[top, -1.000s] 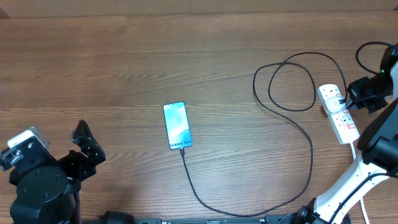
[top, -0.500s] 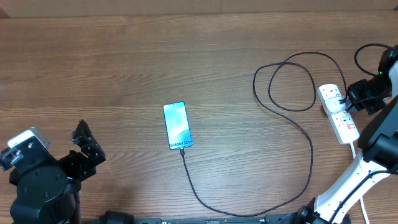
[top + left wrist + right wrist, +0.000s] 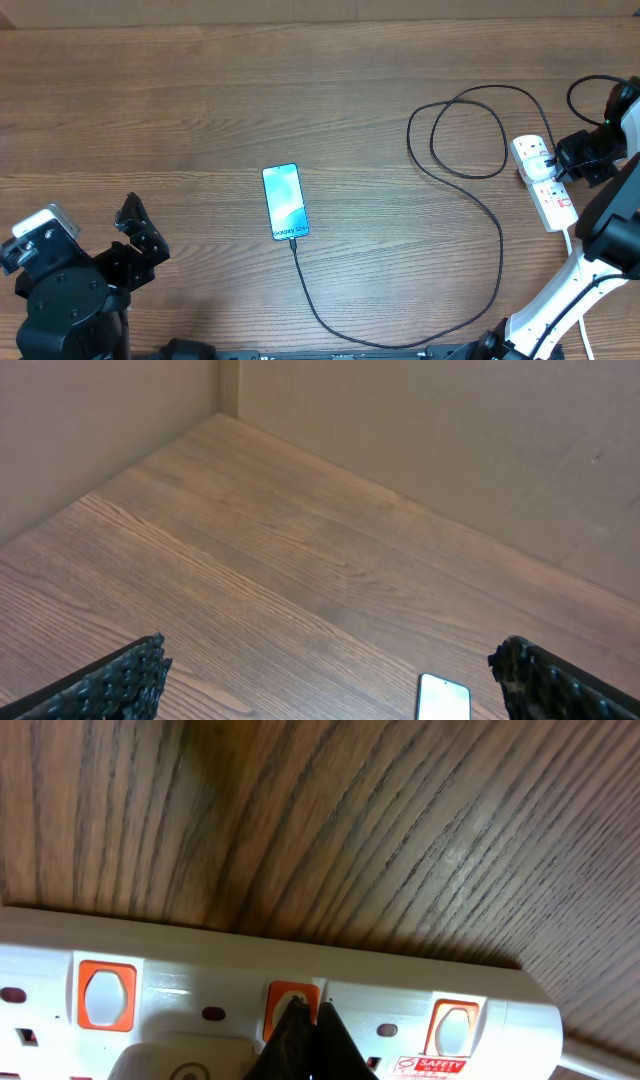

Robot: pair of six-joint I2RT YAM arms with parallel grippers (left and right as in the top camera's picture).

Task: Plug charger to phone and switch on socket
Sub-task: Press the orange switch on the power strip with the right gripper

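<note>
A wood-grain table (image 3: 200,100) meets plain beige walls (image 3: 450,420) at its edges.

Overhead view looks straight down on the whole tabletop (image 3: 200,120). Left wrist view looks low across it, sharing the phone (image 3: 443,700). Right wrist view sits close over the socket (image 3: 200,955), seen at overhead's right edge.

A slim rectangular smartphone (image 3: 285,201) lies flat near the middle of the wooden tabletop (image 3: 200,120), its light-blue screen lit and its "Galaxy S24+" lettering at the end facing the near edge. A long thin black charger cable (image 3: 500,235) meets that end, sweeps along the near edge, climbs and coils into a loop toward the far right. Beside the loop, by the right edge, rests a white oblong power strip (image 3: 545,185) with red rocker switches (image 3: 105,995), its thick white cord (image 3: 572,240) trailing toward the near right corner.
</note>
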